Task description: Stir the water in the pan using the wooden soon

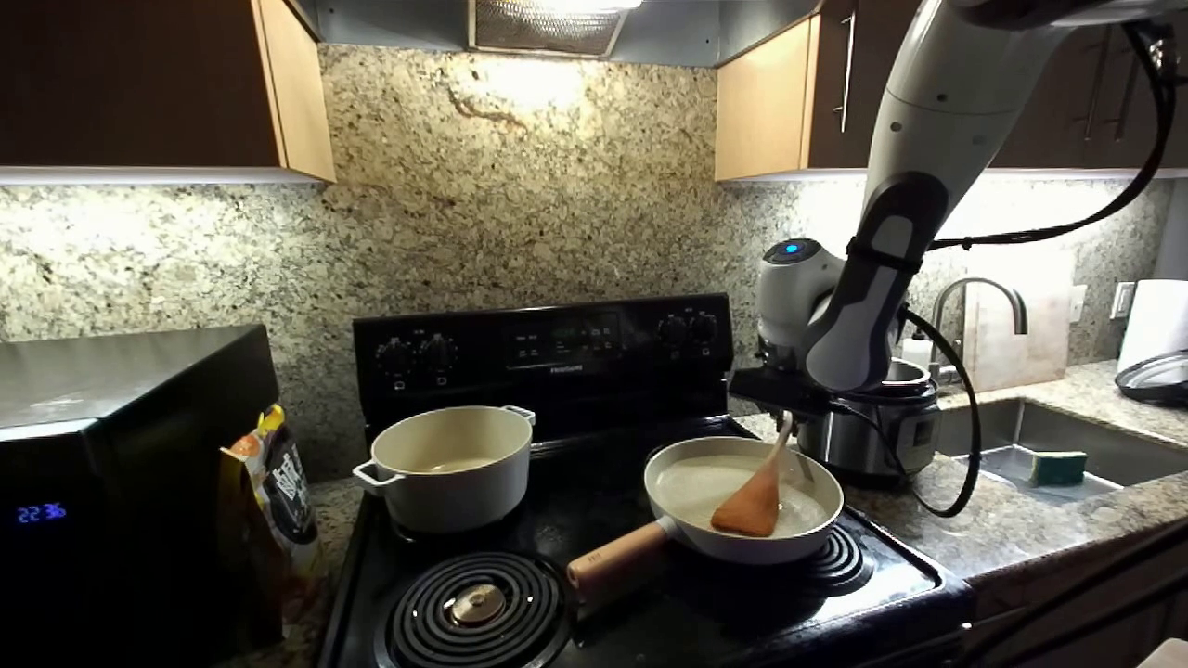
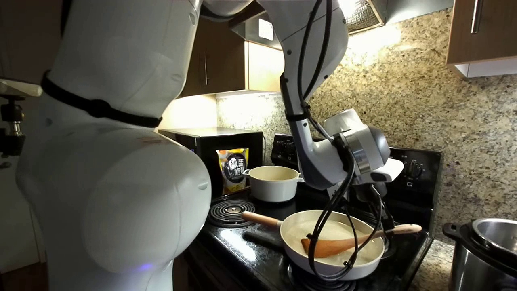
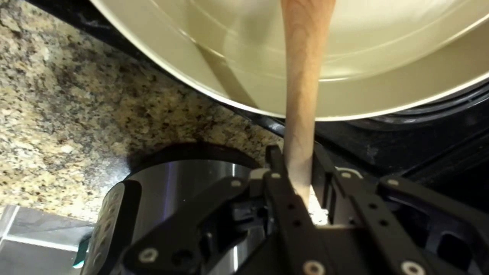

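The wooden spoon (image 1: 750,503) slants down into the pale pan (image 1: 798,547), with its broad head inside the pan. The spoon (image 2: 329,247) and the pan (image 2: 299,258) also show in an exterior view. Clear shallow liquid (image 1: 710,478) covers the pan's bottom. My gripper (image 3: 298,158) is shut on the spoon's handle (image 3: 303,76), just outside the pan's rim (image 3: 164,42). In an exterior view my gripper (image 2: 388,231) grips the handle near its upper end, which sticks out behind the fingers. Whether the head touches the pan's bottom is hard to tell.
A silver cooker (image 3: 191,187) stands close beside the gripper on the counter. A white pot (image 1: 455,506) stands on the back burner, with a snack bag (image 1: 290,492) beside it. The pan's handle (image 1: 617,557) points toward the front burner. Loose cables (image 2: 317,242) hang from the arm.
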### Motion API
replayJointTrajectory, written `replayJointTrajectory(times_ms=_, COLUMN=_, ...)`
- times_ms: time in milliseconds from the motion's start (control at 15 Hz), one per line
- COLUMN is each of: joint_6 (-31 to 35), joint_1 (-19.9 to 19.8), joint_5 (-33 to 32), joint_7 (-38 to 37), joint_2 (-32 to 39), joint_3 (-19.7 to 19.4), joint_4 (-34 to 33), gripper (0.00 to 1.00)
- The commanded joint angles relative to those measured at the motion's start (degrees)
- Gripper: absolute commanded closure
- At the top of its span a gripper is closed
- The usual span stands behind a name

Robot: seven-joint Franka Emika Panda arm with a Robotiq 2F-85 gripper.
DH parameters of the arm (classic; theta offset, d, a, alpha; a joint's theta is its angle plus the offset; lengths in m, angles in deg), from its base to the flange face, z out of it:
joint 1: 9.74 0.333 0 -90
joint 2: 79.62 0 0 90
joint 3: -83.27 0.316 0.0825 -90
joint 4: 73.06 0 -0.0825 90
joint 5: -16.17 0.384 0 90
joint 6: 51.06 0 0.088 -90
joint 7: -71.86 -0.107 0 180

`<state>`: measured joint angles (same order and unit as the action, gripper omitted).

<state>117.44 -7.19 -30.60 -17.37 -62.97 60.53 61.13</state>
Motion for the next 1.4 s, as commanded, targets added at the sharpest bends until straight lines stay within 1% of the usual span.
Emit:
replayJointTrajectory(times_ms=0, joint_6=-0.48, joint_1=-2.55, joint_5=2.86, joint_7=3.76, joint_2=-1.28, joint_3=1.28, joint_4=0.64, gripper=0.95)
replayJointTrajectory(times_ms=333, joint_6=-0.53, joint_1=-4.08, joint_5=4.65, joint_7=4.36, joint_2=-1.18, joint_3=2.21, joint_4=0.48, gripper=0.95)
replayJointTrajectory(times_ms=533, joint_6=-0.2, joint_1=-5.61, joint_5=6.39, joint_7=5.55, joint_2=-0.29, joint_3=3.96, joint_4=0.5, gripper=0.95)
replayJointTrajectory(times_ms=800, joint_6=-0.2, joint_1=-5.15, joint_5=5.2, joint_7=4.44, joint_2=0.67, joint_3=4.26, joint_4=-0.03, gripper=0.95)
replayJointTrajectory(times_ms=1000, joint_6=-0.4, joint_1=-5.96, joint_5=5.88, joint_7=5.02, joint_2=0.27, joint_3=5.01, joint_4=0.66, gripper=0.95)
replayJointTrajectory(times_ms=1200, joint_6=-0.4, joint_1=-5.81, joint_5=4.73, joint_7=4.47, joint_2=-0.43, joint_3=4.55, joint_4=0.71, gripper=0.95)
replayJointTrajectory(times_ms=1333, joint_6=-0.67, joint_1=-5.02, joint_5=3.65, joint_7=3.85, joint_2=-1.6, joint_3=4.07, joint_4=1.12, gripper=0.95)
